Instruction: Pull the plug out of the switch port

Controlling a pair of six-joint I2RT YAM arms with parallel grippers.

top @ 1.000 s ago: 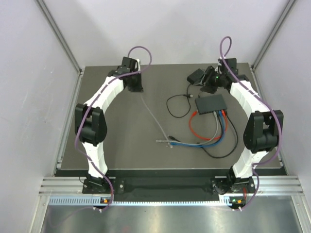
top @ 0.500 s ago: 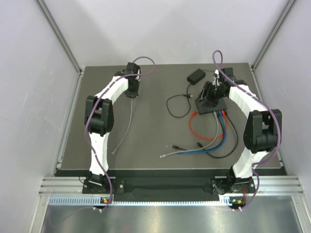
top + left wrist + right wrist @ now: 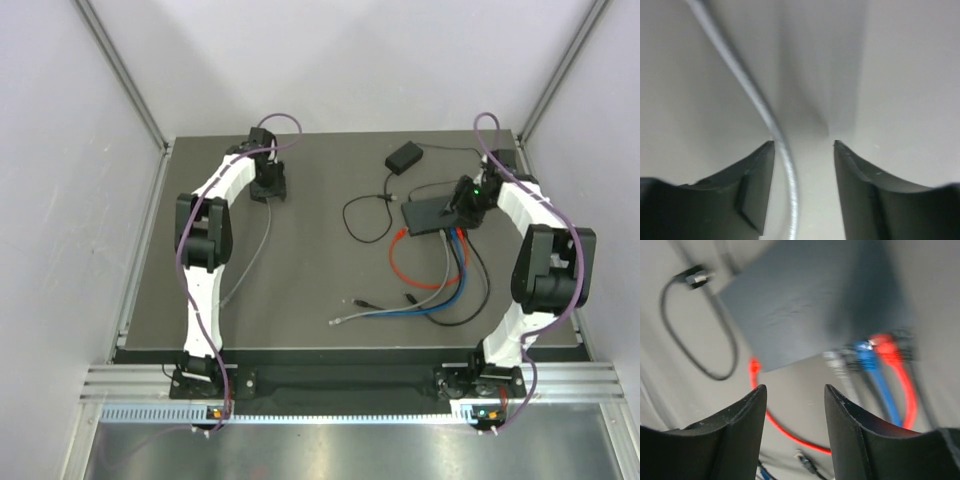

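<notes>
Now | switch (image 3: 433,213): long axis left-right, sockets (image 3: 440,228) nearward | left tool (image 3: 803,143), right tool (image 3: 795,386): spread (empty)

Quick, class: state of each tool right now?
Left tool: open, grey cable passing between its jaws, unclamped.
Right tool: open, holding nothing, above the switch.

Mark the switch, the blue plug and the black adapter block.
switch (image 3: 815,305), right wrist view, middle of its flat top.
blue plug (image 3: 865,354), right wrist view, plug body.
black adapter block (image 3: 405,156), top external view, centre of its top.
</notes>
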